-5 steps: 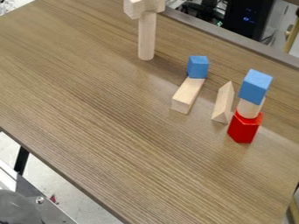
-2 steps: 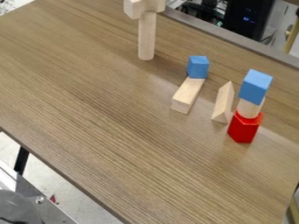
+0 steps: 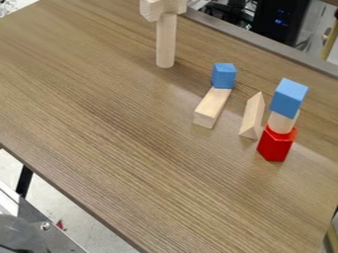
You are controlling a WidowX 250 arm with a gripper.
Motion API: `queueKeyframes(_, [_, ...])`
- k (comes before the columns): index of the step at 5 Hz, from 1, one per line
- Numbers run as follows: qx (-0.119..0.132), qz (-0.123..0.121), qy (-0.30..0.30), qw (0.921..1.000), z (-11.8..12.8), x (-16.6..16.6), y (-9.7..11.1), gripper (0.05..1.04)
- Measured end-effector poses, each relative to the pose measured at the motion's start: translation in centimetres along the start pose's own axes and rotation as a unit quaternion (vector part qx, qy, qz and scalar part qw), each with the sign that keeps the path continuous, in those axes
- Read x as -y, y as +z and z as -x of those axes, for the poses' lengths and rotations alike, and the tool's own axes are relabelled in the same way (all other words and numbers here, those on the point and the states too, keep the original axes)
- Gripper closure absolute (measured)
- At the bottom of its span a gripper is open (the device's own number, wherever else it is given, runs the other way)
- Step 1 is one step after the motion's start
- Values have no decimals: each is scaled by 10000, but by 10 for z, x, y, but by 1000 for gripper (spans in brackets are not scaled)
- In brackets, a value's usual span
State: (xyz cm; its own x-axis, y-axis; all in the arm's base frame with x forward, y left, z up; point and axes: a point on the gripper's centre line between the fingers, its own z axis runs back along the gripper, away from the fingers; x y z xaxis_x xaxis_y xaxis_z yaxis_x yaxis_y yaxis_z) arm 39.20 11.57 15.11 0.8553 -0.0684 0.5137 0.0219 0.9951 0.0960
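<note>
Collapse could follow a nudge to the narrow pale cylinder point(image 3: 281, 124) between the blue block point(image 3: 289, 98) and red block point(image 3: 275, 146), near the wooden wedge point(image 3: 251, 119); how wide the gripper is, I cannot tell.

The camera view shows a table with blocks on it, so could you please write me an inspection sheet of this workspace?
Surface: wood-grain table, with glare toward the right.
Stack: red block below, pale cylinder between, upper blue block on top.
Other blocks: small blue block at the far end of the long pale block; pale wedge between that and the stack; pale rod upright beneath a pale top piece.
Clutter: dark equipment with blue lights, beyond the far edge.
Gripper: nothing seen.
Cables: possibly some near the equipment; cannot tell for certain.
Surroundings: metal plate with a screw, lower left; pale floor.
</note>
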Motion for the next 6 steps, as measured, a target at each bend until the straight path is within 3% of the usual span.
queueKeyframes(2, [-311,-12,-7,9995,14,-4,-16,126])
queueKeyframes(3, [-311,23,-11,9995,14,-3,-16,407])
queueKeyframes(4, [-266,97,17,9996,13,-1,-16,571])
queueKeyframes(5, [-218,210,101,9995,14,-2,-16,571])
queueKeyframes(6, [-129,636,234,9976,11,10,-11,572])
